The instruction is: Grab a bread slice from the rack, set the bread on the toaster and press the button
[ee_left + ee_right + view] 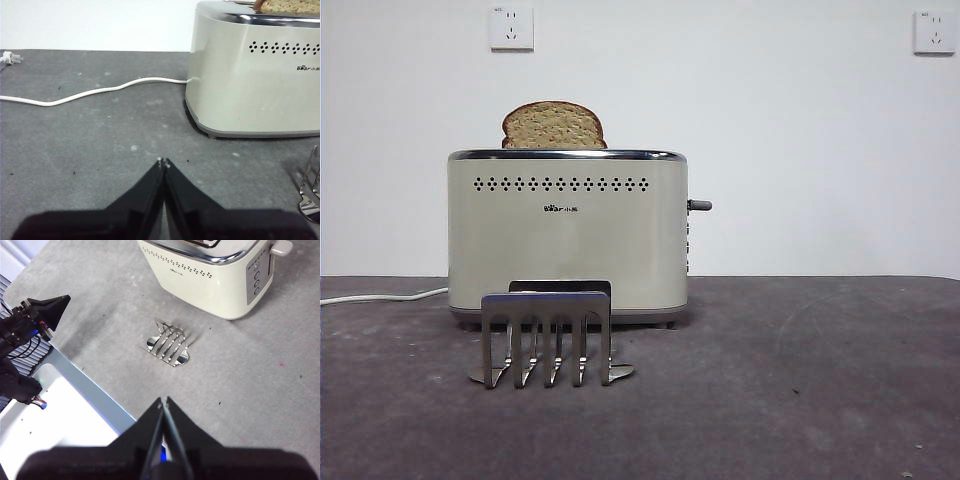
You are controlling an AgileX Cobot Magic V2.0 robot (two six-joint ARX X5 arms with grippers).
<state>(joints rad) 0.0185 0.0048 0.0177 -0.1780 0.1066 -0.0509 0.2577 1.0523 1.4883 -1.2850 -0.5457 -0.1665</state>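
The slice of bread is already seated in the toaster, its dome showing above the rim; the rack before the toaster is emptied. The button is yet to be pressed. The left gripper and right gripper are closed on nothing, well apart from the toaster

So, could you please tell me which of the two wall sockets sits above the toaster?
The socket near the picture's top left, directly above the slice of bread in the toaster. The other socket is far off at the right edge.
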